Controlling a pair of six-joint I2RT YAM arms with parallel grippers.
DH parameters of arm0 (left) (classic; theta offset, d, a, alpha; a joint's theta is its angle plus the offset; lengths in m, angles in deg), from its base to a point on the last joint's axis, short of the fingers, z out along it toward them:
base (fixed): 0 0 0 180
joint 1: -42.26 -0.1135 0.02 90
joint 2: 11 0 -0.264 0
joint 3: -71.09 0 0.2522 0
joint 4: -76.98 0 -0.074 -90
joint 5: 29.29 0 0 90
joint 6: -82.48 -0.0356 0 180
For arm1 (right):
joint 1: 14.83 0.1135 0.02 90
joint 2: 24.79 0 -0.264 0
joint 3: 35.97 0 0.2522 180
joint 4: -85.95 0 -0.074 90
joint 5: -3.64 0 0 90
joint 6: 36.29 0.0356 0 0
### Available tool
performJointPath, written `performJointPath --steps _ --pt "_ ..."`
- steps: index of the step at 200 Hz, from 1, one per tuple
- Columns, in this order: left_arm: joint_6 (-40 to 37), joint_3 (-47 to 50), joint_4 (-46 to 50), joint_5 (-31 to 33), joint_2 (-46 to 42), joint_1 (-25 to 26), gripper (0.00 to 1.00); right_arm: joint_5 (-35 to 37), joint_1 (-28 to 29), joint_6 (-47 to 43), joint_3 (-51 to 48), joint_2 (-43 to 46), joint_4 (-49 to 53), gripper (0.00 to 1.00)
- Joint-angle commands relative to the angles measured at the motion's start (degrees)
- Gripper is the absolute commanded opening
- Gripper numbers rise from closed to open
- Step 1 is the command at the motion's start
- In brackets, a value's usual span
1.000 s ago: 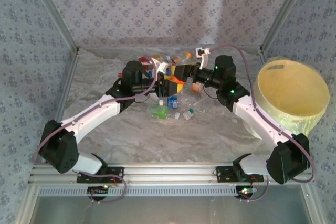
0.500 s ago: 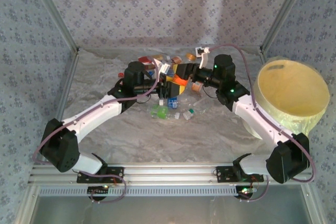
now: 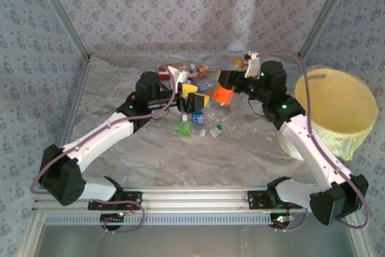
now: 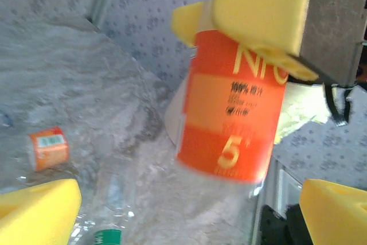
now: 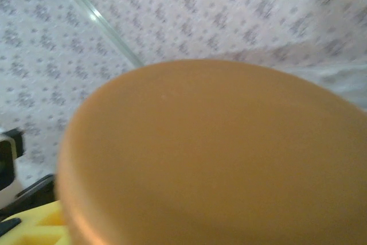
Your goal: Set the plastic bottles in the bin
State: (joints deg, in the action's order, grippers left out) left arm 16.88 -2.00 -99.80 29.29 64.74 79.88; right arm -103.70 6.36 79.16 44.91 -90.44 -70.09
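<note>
Handover looks complete from where I sit. My right hand (image 3: 222, 90) is clamped on the orange-labelled bottle (image 4: 232, 119), its yellow pads pinching at the top edge of the label. It holds that bottle up off the heap; a second ago it was already up above the pile with its jaws parted.

The left hand (image 3: 197, 95) has gone the other way. Half closed a second ago, it now stands spread wide and holds nothing, its two yellow fingertips (image 4: 34, 210) well apart below the bottle hanging ahead of it.

For the task, I judge this bottle is free to be carried across to the bin (image 3: 337, 133). The bin stands at the right edge of the desk (image 3: 240, 161), well apart from the bottle, and the drop is not yet made.

Counting: two hands, one bin, one bottle in the air. The rest of the plastic bottles (image 3: 182, 127) lie heaped mid-desk, between and under the hands. I make out about six by their red, orange, green and blue colours, but they overlap and the arms cover some, so I cannot give a firm number. Whether any lies inside the bin I cannot tell.
</note>
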Motion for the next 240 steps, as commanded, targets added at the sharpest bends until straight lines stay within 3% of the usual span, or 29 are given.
performJointPath --steps 1,30,58,74,86,127,165,190,240 --pt "-3.0 2.7 0.6 11.8 -4.7 0.2 0.98 7.5 -2.0 -5.6 5.4 3.7 6.7 0.39" --pt "-3.4 4.7 4.0 26.4 -7.5 0.1 0.98 16.3 -3.3 -10.8 10.1 5.9 12.3 0.41" --pt "-3.0 4.8 11.2 42.3 -8.3 0.1 0.98 29.6 -4.4 -18.8 14.3 8.4 17.8 0.4" --pt "-3.4 5.2 13.7 46.9 -8.6 0.1 0.98 38.8 -6.0 -22.6 15.4 9.7 20.0 0.4" --pt "-3.5 5.7 14.7 49.0 -8.7 0.2 0.98 41.9 -8.8 -24.2 16.5 9.8 22.6 0.4" --pt "-2.2 6.8 16.2 53.8 -9.3 0.0 0.98 38.6 -26.8 -23.3 18.6 8.3 31.2 0.39" --pt "0.7 6.5 19.5 59.2 -9.5 -0.6 0.98 37.7 -38.5 -23.2 16.6 7.0 35.1 0.4" --pt "3.7 6.6 21.4 60.4 -9.7 -2.2 0.98 37.8 -41.8 -22.7 13.5 6.8 36.7 0.41" --pt "8.8 6.4 25.4 60.0 -9.7 -6.1 0.98 35.1 -42.4 -20.2 8.2 3.7 42.2 0.47"
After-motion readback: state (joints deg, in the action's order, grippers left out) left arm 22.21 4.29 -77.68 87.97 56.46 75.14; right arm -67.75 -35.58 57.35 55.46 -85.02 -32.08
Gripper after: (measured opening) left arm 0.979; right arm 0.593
